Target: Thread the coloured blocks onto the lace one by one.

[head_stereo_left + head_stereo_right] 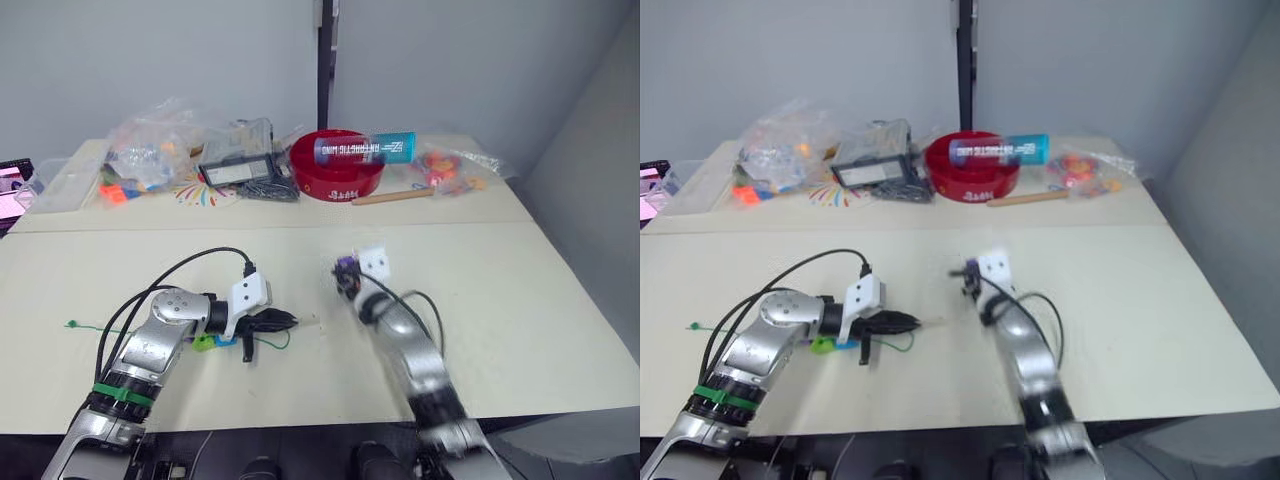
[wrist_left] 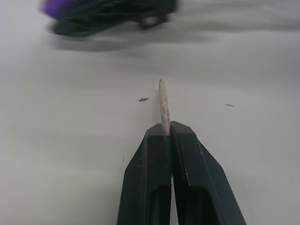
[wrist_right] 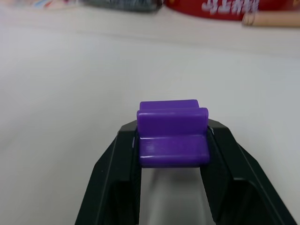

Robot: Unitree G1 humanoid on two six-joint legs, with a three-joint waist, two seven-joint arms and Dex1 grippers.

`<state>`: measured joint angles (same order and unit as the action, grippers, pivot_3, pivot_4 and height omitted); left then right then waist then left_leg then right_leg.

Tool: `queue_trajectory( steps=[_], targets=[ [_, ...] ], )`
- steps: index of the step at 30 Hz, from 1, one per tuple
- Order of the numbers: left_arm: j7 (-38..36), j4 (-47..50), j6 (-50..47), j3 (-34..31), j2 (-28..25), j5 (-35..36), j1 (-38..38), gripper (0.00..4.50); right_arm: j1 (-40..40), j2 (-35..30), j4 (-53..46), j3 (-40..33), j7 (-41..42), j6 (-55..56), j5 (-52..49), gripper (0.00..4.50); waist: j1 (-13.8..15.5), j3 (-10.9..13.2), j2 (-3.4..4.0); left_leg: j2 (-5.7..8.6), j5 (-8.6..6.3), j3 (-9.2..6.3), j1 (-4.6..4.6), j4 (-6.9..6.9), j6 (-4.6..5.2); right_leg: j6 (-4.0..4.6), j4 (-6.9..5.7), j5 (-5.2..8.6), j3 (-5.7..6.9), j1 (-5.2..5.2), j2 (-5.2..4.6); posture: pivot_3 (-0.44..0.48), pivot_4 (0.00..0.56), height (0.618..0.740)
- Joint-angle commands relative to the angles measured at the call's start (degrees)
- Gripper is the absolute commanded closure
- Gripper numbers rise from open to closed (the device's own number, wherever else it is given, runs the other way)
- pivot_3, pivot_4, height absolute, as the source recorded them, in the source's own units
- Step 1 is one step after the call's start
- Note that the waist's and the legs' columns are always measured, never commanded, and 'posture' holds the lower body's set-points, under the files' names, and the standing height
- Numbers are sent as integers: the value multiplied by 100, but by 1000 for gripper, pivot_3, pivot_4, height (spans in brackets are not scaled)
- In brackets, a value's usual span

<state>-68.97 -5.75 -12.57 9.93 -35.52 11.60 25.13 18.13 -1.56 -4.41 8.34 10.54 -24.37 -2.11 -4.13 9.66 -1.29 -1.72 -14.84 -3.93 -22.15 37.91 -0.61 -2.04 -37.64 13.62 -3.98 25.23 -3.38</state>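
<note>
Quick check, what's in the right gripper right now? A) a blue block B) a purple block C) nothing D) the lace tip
B: in the right wrist view the right gripper is shut on a purple block, clamped between its two black fingers, while the left gripper pinches the lace by its pale tip.

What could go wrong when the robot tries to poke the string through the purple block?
The lace tip is thin and the left gripper pinches it near its end, so it may miss the hole or bend. The right gripper holds the purple block only by its sides at the fingertips; a push might twist it loose.
</note>
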Motion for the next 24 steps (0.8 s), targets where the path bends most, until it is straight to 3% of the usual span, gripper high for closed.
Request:
queue_trajectory(
  steps=[1,8,20,22,24],
  targets=[
    [-32,59,119,-81,7,99,63,4500,-436,-225,-1690,237,189,-638,-101,3328,10,0,0,-1,0,0,6,0,0,0,1,0,1,-1,2,0,150,731],
    [-79,60,141,-78,21,107,80,4500,-1637,-711,-2861,534,189,-1242,-7,3328,31,0,-2,-7,16,-2,29,1,-20,7,20,10,0,-20,15,0,150,731],
    [-133,89,143,-85,-14,96,112,4500,-2143,-299,-2245,526,-68,-1242,-105,3328,28,-3,-7,-11,17,-2,33,1,-20,8,19,9,-1,-23,16,0,150,731],
    [-142,75,145,-87,-16,92,123,4500,-2157,-289,-2241,581,-38,-1279,-132,2240,29,-3,-8,-11,17,-1,37,1,-21,8,19,9,-1,-25,16,0,150,731],
    [-153,64,148,-91,-20,89,130,4500,-2162,-301,-2270,625,10,-1309,-169,1625,29,-4,-10,-11,17,-2,40,1,-20,8,20,10,0,-29,17,0,150,731]
  ],
)
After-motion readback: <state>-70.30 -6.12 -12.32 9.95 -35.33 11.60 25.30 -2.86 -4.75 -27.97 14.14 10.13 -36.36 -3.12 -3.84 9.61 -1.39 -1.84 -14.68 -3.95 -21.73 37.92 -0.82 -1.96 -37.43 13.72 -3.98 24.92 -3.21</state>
